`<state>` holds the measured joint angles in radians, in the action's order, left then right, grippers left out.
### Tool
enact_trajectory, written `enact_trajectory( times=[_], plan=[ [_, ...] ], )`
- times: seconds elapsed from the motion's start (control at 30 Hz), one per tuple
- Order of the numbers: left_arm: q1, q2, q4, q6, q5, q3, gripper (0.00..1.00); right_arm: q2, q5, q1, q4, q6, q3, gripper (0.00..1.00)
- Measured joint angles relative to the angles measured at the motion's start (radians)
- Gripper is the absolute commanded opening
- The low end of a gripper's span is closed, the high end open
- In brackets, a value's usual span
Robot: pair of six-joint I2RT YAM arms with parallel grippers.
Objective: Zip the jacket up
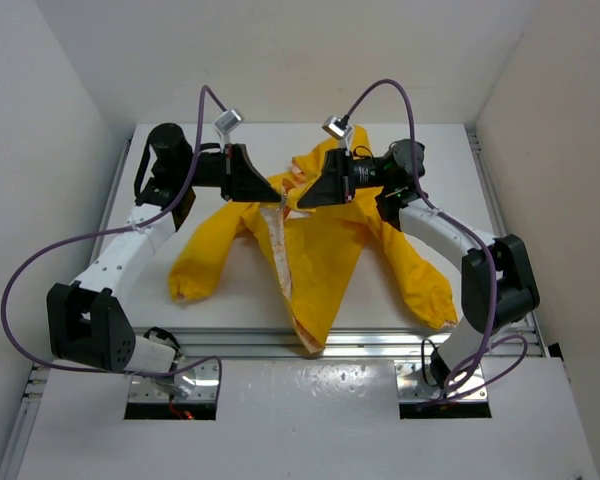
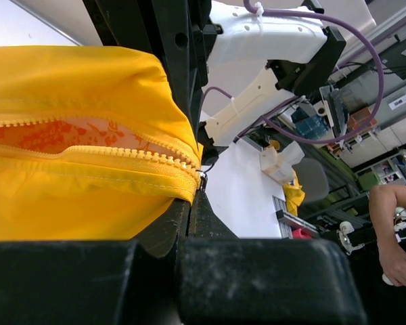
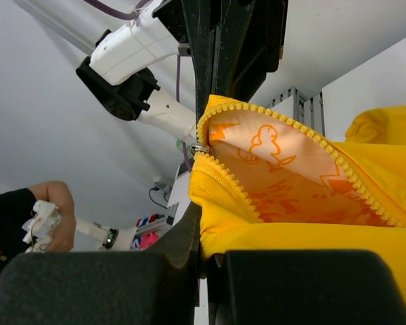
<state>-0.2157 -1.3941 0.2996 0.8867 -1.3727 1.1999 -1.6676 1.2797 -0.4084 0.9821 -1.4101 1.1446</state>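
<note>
Top external showed the jacket (image 1: pixel 320 250) sprawled on the tabletop (image 1: pixel 230 312), sleeves splayed toward the arm bases. Close together, the left claw (image 1: pixel 265 190) and right claw (image 1: pixel 302 195) were each clamped shut on its fabric at the open zipper (image 2: pixel 88 152).

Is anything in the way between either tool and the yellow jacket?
Nothing visible. The left tool and right tool are both shut directly on the thin bright yellow hooded jacket, beside its open zipper.

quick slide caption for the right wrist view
Right gripper pinches the yellow jacket near its zipper slider, orange-patterned lining exposed
</note>
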Motion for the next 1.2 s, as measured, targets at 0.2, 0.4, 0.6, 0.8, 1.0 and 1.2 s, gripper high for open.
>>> enact_trajectory(
  times=[0.2,0.4,0.6,0.8,1.0,1.2],
  plan=[
    [-0.005,0.000,-0.024,-0.015,0.000,0.002,0.00,0.000,0.020,0.000,-0.044,0.047,0.000,0.00],
    [-0.026,0.000,-0.126,-0.092,0.012,0.021,0.00,0.000,0.063,0.000,-0.093,0.096,0.000,0.00],
    [-0.048,0.001,-0.249,-0.198,0.070,0.036,0.00,0.000,0.113,0.000,-0.117,0.117,0.005,0.00],
    [-0.056,0.007,-0.319,-0.254,0.127,0.037,0.00,-0.008,0.154,0.000,-0.031,0.047,0.019,0.02],
    [-0.067,0.076,-0.255,-0.243,0.185,-0.024,0.00,-0.088,0.199,0.002,0.202,-0.232,0.073,0.38],
    [-0.067,0.095,-0.183,-0.194,0.209,-0.070,0.00,-0.092,0.218,0.046,0.245,-0.308,0.087,0.63]
  ],
)
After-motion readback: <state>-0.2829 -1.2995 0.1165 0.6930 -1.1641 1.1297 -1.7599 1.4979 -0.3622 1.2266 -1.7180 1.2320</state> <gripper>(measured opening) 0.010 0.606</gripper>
